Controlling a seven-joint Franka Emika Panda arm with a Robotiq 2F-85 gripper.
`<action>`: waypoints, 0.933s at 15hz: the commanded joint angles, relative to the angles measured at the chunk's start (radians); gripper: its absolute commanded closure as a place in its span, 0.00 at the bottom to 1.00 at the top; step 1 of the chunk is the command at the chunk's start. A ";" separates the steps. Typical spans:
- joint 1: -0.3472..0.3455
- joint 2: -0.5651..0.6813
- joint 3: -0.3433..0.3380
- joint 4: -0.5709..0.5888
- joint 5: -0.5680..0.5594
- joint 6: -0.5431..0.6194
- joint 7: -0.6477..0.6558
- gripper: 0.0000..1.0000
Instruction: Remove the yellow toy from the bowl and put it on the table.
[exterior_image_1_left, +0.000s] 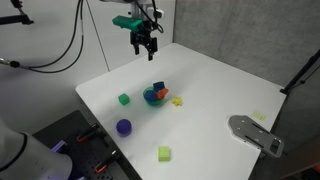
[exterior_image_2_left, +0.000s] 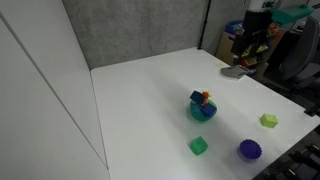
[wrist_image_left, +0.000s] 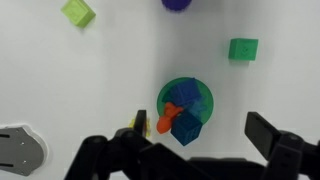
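White smooth tabletop (exterior_image_1_left: 225, 80): flat, plain, square-cornered. Small round teal-blue shallow bowl (wrist_image_left: 186, 95) is set near the middle of it.

Three things are held in the bowl: two blocky blue toys (wrist_image_left: 189, 128) and a slim red-orange piece (wrist_image_left: 168, 119), which is laid across the rim.

The tiny yellow lumpy toy (exterior_image_1_left: 177, 100) is found outside the bowl, on the table just beside the rim. In the wrist view it (wrist_image_left: 136, 122) is partly hidden by a finger.

Scattered well apart from the bowl:
- bright green cube (wrist_image_left: 243, 48)
- purple ball (exterior_image_1_left: 124, 127)
- yellow-green cube (exterior_image_1_left: 164, 153)
- flat grey plate (exterior_image_1_left: 255, 133), rounded, at the table edge

The black two-finger claw (exterior_image_1_left: 146, 50) is held well above the table. Its fingers (wrist_image_left: 272, 140) are spread wide. Nothing is gripped or touched.
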 joint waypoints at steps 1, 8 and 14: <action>0.008 -0.090 0.013 0.010 -0.048 -0.110 0.058 0.00; 0.004 -0.160 0.035 0.010 -0.052 -0.171 0.105 0.00; 0.000 -0.189 0.019 -0.054 0.021 -0.103 0.039 0.00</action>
